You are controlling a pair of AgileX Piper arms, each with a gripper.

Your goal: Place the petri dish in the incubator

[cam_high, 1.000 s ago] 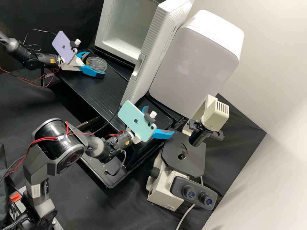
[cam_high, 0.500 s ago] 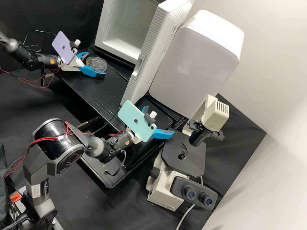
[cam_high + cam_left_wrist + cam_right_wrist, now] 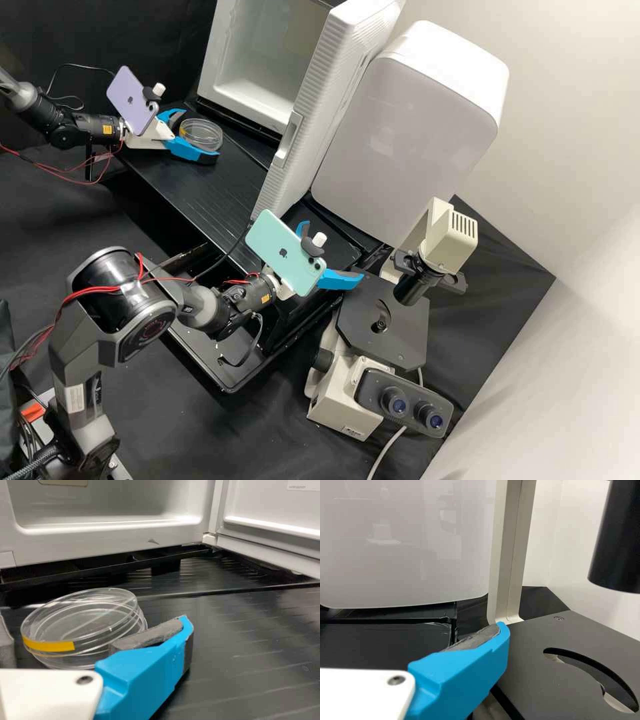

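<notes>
Jaws, left gripper (image 3: 195, 133): spread wide to either side of the petri dish (image 3: 82, 622), not closed upon it. We see a gap between the dish wall and one grey pad. The other pad (image 3: 150, 635) lies just beside or against the rim, and we cannot tell which. Jaws, right gripper (image 3: 333, 261): parted, nothing between them, held beside the microscope stage (image 3: 560, 655), well apart from the dish.

Item: petri dish, clear plastic, lidded, shallow, with a yellow strip (image 3: 48, 645) on its side wall. Location: flat on the black bench (image 3: 250, 650), just in front of the incubator (image 3: 250, 60), whose door (image 3: 320, 107) stands open.

Handling, as we judge it: very light, stiff but thin-walled, and smooth enough to slip. The lid probably sits loose. We would take it across the side wall, low enough to catch base and lid together, press gently, and keep it level.

Views compared: the left wrist view gives us the yellow strip, the lid's seam and the pad gap. The high view gives both blue fingers flanking the dish, the open chamber beyond, and the microscope (image 3: 380, 380) by the right arm. The right wrist view adds the stage's round opening.
</notes>
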